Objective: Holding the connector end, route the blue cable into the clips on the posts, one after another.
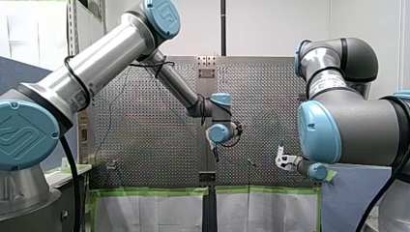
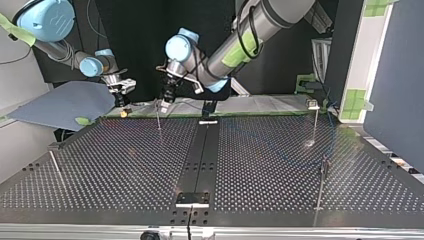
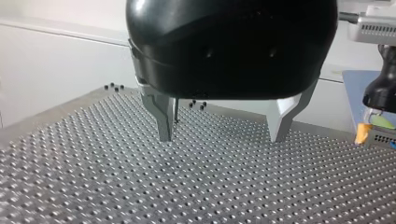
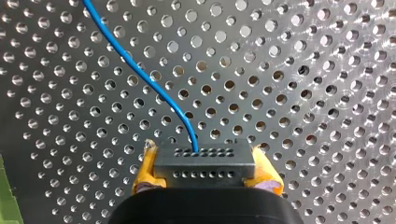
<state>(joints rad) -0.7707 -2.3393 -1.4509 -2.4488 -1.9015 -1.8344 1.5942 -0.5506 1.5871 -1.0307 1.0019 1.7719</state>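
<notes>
Right wrist view: my right pincer (image 4: 205,164), yellow pads (image 4: 142,170), is clamped on the grey connector (image 4: 204,169). The blue cable (image 4: 140,73) leaves the connector's face & curves off over the perforated tabletop (image 4: 303,93). So the grasp is done. No clip shows w/ cable in it, so routing looks all left to do, as far as visible.

Left wrist view adds my left pincer (image 3: 222,137): metal fingers (image 3: 162,114) apart, empty, low over the tabletop, w/ a thin post (image 3: 176,109) just beside one finger.

Top view alone puts both pincers near the tabletop's arm-side edge, w/ the other posts (image 2: 316,122) out toward its side edges. Cable too faint there to trace.
</notes>
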